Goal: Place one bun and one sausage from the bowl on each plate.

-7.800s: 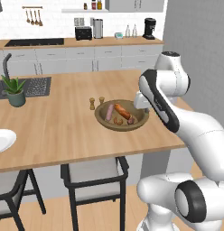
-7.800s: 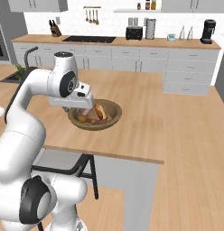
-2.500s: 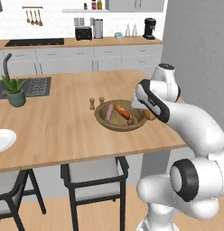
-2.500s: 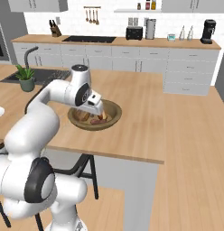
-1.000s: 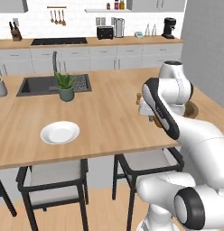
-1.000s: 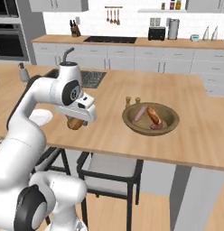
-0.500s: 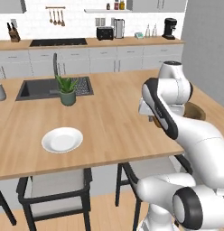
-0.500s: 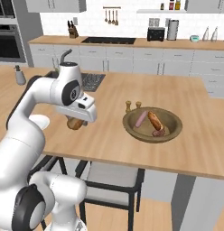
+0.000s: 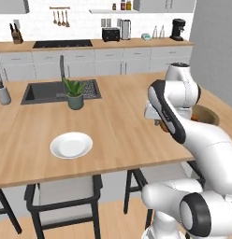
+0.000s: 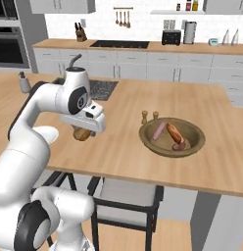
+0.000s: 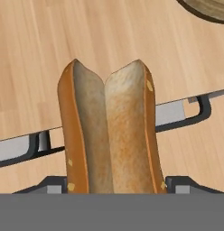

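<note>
I have the claw [image 10: 84,132] pinching a golden-brown split bun [image 11: 109,131] above the wooden surface [image 10: 123,142]. Further right, the brown wooden bowl [image 10: 194,145] holds a pale pink sausage [image 10: 159,131], an orange-brown bun and a dark reddish sausage. The round white plate [image 9: 71,144] sits bare.

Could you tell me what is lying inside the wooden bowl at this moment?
In the wooden bowl, a pale pink sausage and an orange-brown bun lie side by side. A dark reddish sausage sits by the bun's near end. The near rim hides the bowl floor just behind it.
</note>
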